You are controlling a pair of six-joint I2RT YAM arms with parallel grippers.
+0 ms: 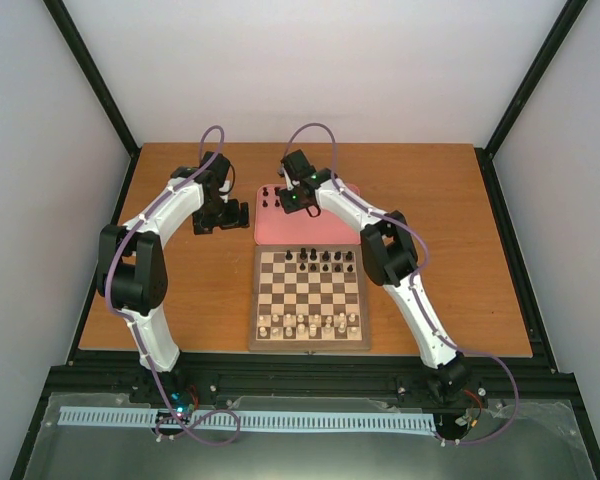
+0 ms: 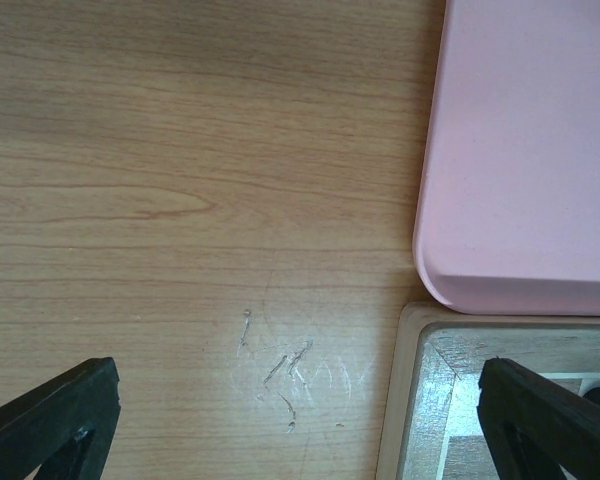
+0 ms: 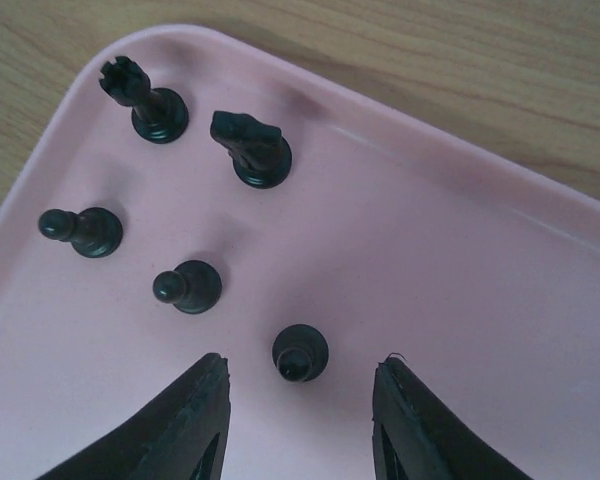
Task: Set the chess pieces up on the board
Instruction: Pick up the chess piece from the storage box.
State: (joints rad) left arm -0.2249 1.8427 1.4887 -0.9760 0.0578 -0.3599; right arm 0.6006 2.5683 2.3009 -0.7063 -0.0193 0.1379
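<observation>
Left gripper (image 2: 298, 375): fingers wide open over the table (image 2: 180, 150) | Right gripper (image 3: 300, 372): fingers open, a black pawn (image 3: 300, 355) between them, not squeezed | Chess pieces (image 3: 185, 287): five on the pink tray (image 3: 460, 300), upper left; more on the board (image 1: 308, 347), top rows

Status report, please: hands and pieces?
Right hand open over black pawn on pink tray. Left hand open, empty, beside board corner. Nothing in the way.

A wooden table (image 1: 430, 250) carries the board (image 1: 309, 346) near its front edge and a pink tray (image 1: 310, 230) just behind, the two seemingly touching.
</observation>
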